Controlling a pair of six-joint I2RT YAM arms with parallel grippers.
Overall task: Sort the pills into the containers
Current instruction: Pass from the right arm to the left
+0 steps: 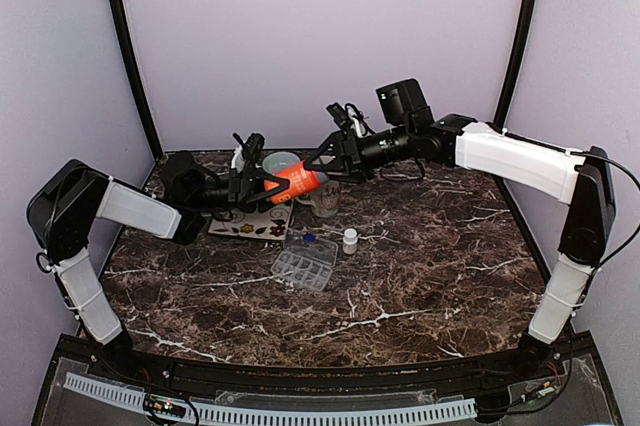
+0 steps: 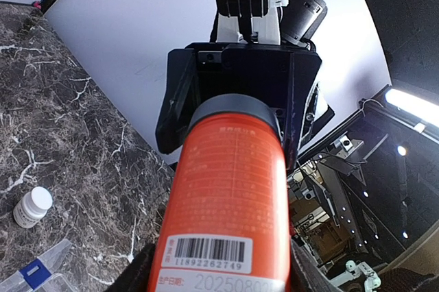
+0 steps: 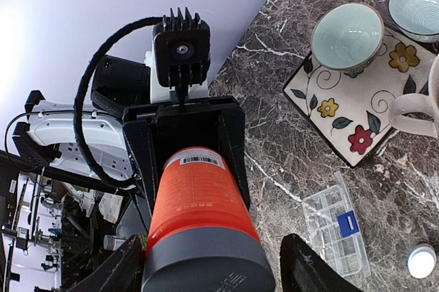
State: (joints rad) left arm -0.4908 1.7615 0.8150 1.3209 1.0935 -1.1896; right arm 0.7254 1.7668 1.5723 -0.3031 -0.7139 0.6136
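An orange pill bottle [image 1: 293, 182] with a grey cap is held level above the table's back left. My left gripper [image 1: 262, 184] is shut on its base end; in the left wrist view [image 2: 223, 275] the fingers [image 2: 140, 271] press both sides of the bottle [image 2: 230, 189]. My right gripper [image 1: 327, 159] sits around the cap [image 3: 202, 264]; in the right wrist view [image 3: 211, 268] one finger touches the cap and a narrow gap shows at the other finger [image 3: 309, 268]. A clear pill organiser [image 1: 305, 264] lies on the table below.
A small white bottle [image 1: 350, 240] stands right of the organiser. A flowered tray [image 1: 250, 224] with two bowls [image 3: 346, 35] lies at the back left, and a mug [image 1: 325, 201] is beside it. The marble table [image 1: 430, 246] stretches to the right.
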